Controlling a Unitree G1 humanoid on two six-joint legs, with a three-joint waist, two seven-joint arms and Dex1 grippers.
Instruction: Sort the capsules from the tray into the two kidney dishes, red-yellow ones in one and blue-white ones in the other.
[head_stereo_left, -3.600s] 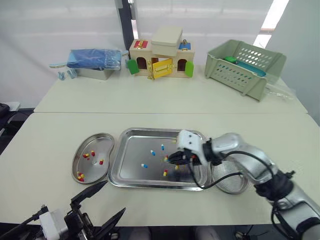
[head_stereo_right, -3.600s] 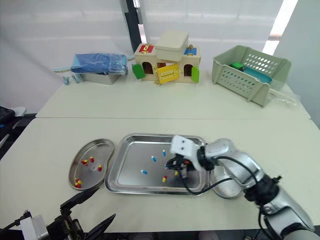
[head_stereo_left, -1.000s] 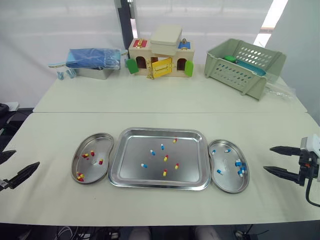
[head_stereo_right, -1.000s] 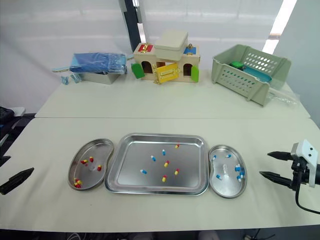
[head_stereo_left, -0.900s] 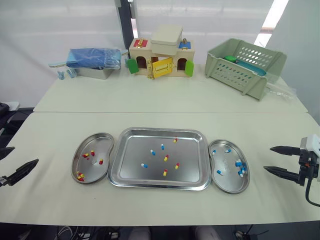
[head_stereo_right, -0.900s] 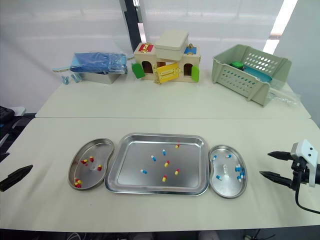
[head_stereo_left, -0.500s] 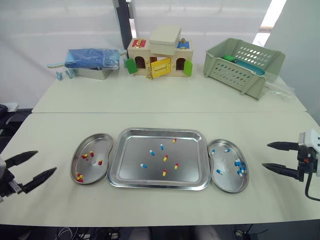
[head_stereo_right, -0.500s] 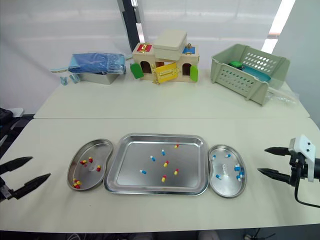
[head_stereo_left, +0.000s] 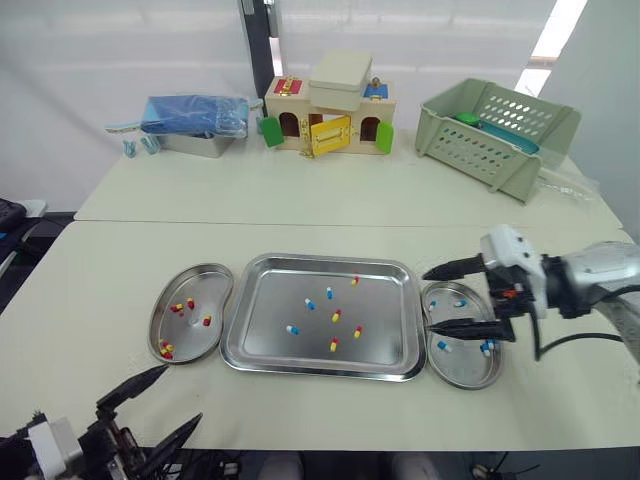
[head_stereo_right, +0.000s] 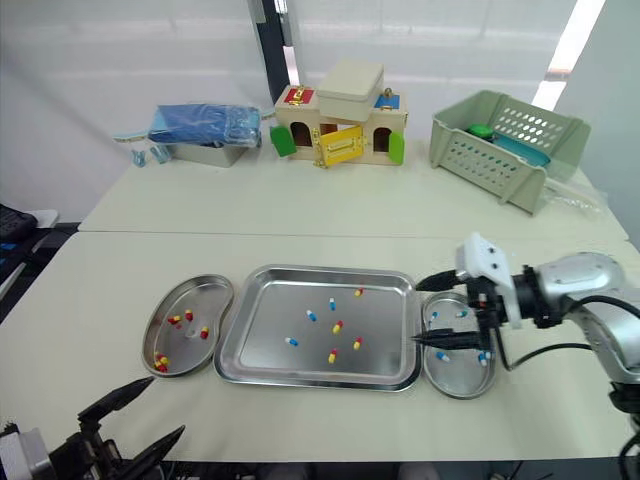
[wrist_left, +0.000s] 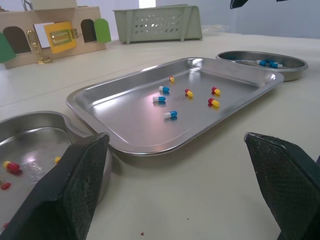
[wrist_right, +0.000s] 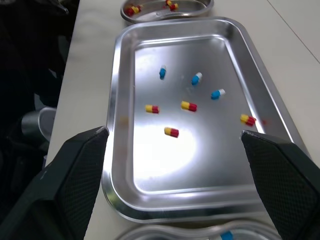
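A pale table (head_stereo_left: 330, 205) carries the work. At its far side a wooden toy house (head_stereo_left: 328, 105), a green basket (head_stereo_left: 497, 135) and a blue bundle (head_stereo_left: 195, 117) are ranged, well apart from it. Nearer, a steel tray (head_stereo_left: 275, 295) is set between two kidney dishes, each just beside it. In the left kidney dish (head_stereo_left: 205, 285) only red-yellow capsules (head_stereo_left: 165, 349) are seen, and in the right kidney dish (head_stereo_left: 465, 365) only blue-white capsules (head_stereo_left: 458, 303). Seven capsules lie loose in the tray: three blue-white towards its middle and four red-yellow among and beside them.

The right end effector (head_stereo_left: 428, 304) is held over the seam between the tray's right rim and the right kidney dish. Its fingers are spread wide and nothing is held between them. The left end effector (head_stereo_left: 182, 393) is kept low at the table's near edge, likewise spread and empty.

The sorting is judged to be partly done, with another pick from the tray due. Several faults may be expected. A capsule may be skidded across the slick steel if it is met by one fingertip before the other. The wrong colour may be taken, since the capsules nearest the right end effector are red-yellow while its dish holds blue-white. The tray or a dish may be shoved if its raised rim is caught by a descending finger. A capsule gripped too hard could be crushed, and one gripped too lightly could be dropped outside the dish.
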